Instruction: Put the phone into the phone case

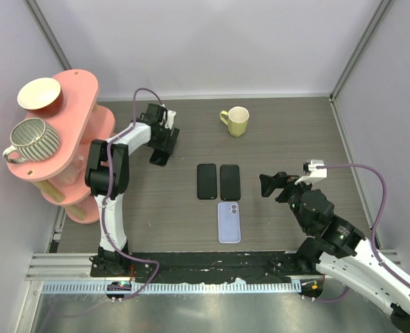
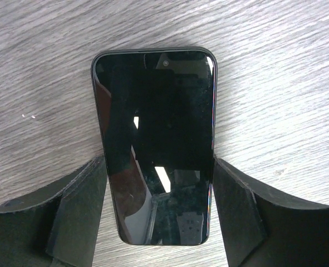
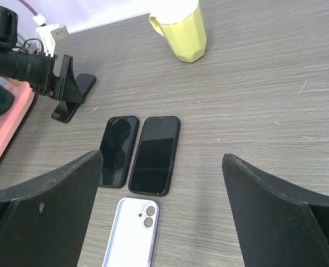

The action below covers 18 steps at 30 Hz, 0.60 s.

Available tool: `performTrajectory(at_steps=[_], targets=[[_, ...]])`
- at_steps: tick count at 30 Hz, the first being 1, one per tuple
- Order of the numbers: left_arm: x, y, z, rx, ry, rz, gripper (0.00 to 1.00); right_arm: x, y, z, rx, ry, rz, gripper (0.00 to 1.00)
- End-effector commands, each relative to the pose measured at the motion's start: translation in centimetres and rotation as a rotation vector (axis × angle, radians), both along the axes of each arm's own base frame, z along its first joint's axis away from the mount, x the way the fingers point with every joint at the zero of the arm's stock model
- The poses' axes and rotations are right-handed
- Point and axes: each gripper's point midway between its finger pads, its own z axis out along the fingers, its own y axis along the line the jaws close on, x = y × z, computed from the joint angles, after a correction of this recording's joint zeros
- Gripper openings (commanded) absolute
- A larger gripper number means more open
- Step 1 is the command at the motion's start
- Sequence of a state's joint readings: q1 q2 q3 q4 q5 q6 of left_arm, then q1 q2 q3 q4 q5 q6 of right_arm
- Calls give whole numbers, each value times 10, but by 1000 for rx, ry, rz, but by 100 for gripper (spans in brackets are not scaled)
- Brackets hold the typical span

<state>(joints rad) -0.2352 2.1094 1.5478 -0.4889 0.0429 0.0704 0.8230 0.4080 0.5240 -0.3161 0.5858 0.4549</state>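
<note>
Well, glossy blk phone [image 2: 156, 111], screen up, edges pinched by left claw [image 2: 159, 167].

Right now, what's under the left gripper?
A black phone lies screen up on the table, between the fingers of the left gripper. Whether they pinch it is unclear. From above, the gripper hides part of it.

1. We see bare table [image 1: 295, 139] between the wide-apart right pincer [image 1: 268, 185] and the nearest black phone [image 1: 229, 182]
2. Our left pincer [image 2: 158, 167] hugs another phone [image 2: 153, 111], no gap either side
3. The pink shelf [image 1: 80, 90] stands close on its left
</note>
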Motion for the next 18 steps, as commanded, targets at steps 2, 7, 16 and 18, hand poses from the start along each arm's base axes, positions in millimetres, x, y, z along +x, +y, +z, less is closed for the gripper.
performTrajectory(at_steps=[2,7,16,18], targets=[[-8,-8,-2,-59,30,13,64,7,1,22,146,-12,-75,94],[-18,-16,21,-127,10,36,42,25,21,3,160,88,-118,88],[-56,-30,68,-174,-27,65,29,63,74,27,312,57,-78,89],[-69,-34,82,-212,-40,65,29,71,78,26,336,67,-94,89]])
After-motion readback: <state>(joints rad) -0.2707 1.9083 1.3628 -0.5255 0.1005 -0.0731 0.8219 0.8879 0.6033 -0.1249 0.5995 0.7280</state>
